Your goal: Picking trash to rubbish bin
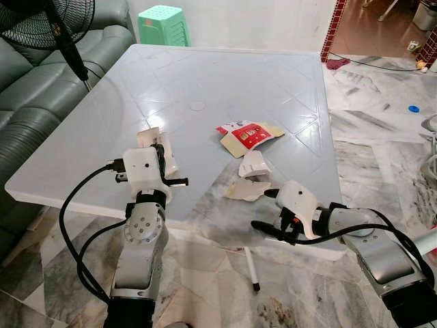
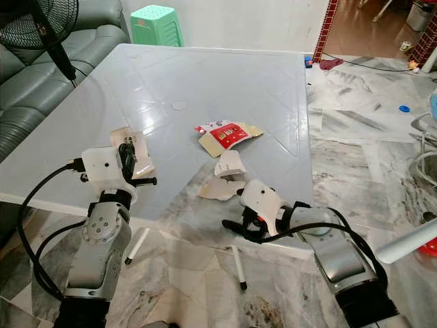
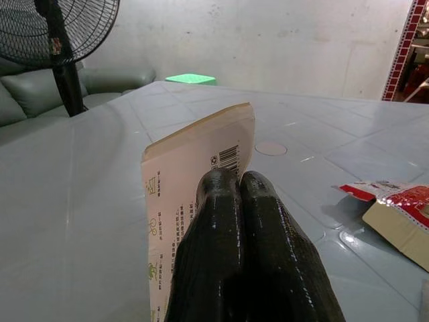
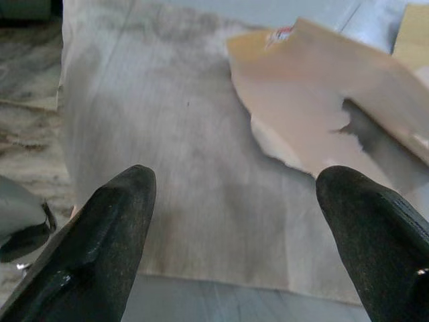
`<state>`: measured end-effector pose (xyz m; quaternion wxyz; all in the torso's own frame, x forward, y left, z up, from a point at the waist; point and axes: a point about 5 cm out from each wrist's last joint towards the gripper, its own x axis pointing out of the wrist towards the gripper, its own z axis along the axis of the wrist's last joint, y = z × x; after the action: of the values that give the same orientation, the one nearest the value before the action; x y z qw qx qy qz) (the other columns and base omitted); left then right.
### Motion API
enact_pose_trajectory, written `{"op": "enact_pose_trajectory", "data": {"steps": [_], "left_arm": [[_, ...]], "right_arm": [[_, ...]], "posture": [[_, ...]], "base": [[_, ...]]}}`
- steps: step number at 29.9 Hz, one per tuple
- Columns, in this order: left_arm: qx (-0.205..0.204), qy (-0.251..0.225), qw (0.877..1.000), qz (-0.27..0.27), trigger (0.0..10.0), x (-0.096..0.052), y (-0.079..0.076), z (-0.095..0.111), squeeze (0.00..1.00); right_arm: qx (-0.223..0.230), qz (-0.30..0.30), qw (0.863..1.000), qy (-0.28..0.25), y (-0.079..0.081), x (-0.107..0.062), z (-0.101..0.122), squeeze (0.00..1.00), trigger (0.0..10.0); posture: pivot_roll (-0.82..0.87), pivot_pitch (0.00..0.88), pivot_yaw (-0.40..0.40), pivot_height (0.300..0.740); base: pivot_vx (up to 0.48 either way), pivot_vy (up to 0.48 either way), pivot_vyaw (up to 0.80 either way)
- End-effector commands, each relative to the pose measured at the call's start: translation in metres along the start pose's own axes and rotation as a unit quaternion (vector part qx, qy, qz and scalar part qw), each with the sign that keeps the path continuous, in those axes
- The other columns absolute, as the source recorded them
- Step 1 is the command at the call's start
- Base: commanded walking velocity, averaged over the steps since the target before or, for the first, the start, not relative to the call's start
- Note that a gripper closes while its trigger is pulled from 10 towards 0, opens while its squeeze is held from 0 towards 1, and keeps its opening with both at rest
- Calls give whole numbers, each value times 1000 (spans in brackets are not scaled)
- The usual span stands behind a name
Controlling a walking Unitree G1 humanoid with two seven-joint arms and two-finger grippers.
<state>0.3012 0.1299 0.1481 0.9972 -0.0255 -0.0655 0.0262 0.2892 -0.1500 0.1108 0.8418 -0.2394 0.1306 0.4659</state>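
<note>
left eye view: a square pale grey plastic table (image 1: pixel 205 82) stands on a marbled floor, with a dark green sofa (image 1: pixel 41 82) along its left side, a black standing fan (image 1: pixel 58 24) at the far left corner and a green plastic stool (image 1: pixel 164 24) beyond the far edge. on the table lie a torn red-and-tan cardboard packet (image 1: pixel 247 137) near the middle and, nearer the front edge, two torn pale cardboard scraps (image 1: pixel 251 179). the left gripper (image 1: pixel 164 156) is raised over the table's front left part, pinching a small white-and-tan cardboard piece (image 1: pixel 151 140).

right eye view: the right gripper (image 2: pixel 235 224) sits low at the table's front edge, just short of the pale scraps, its black fingers pointing leftward along the edge.

left wrist view: the two black fingers (image 3: pixel 221 248) are pressed together on the cardboard piece, which stands upright with a barcode showing; the red packet lies off to the side on the table.

right wrist view: the fingers (image 4: pixel 107 228) stand wide apart with nothing between them, and the torn edge of a pale scrap lies ahead on the table, closer to one finger.

judging from this, one piece of trash is secured and the second pick is in hand. the next move calls for easing the right gripper forward until a scrap's edge sits between the fingers, then closing; the flat, thin card may slide away instead of lifting. i can see no rubbish bin.
</note>
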Motion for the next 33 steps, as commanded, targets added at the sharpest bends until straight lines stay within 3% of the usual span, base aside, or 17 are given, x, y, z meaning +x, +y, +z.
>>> {"op": "enact_pose_trajectory", "data": {"steps": [1,2,3,16,22,25,33], "left_arm": [[-1,5,1000,3,10000,0,1,-2,0],[-1,5,1000,3,10000,0,1,-1,0],[-1,5,1000,3,10000,0,1,-1,0],[-2,4,1000,8,10000,-1,2,-1,0],[-2,3,1000,10,10000,-1,2,-1,0],[-2,2,1000,12,10000,-1,3,0,0],[-2,2,1000,15,10000,-1,3,0,0]], "right_arm": [[-1,2,1000,11,0,0,-4,0,2824],[1,1,1000,12,0,0,-4,0,2824],[1,0,1000,16,0,1,-5,0,0],[-11,-20,998,60,-9,10,-13,0,0],[-16,-62,996,60,-22,17,-9,0,0],[-23,-128,991,40,-40,26,3,0,0],[-27,-206,978,17,-60,28,17,0,0]], "posture": [[-64,84,2,740],[-64,84,2,740],[-64,84,2,740],[-58,88,-6,740],[-58,88,-7,740],[-53,91,-13,740],[-50,94,-15,740]], "base": [[0,0,0],[0,0,0],[0,0,0],[0,0,0],[0,0,0],[0,0,0],[0,0,0]]}}
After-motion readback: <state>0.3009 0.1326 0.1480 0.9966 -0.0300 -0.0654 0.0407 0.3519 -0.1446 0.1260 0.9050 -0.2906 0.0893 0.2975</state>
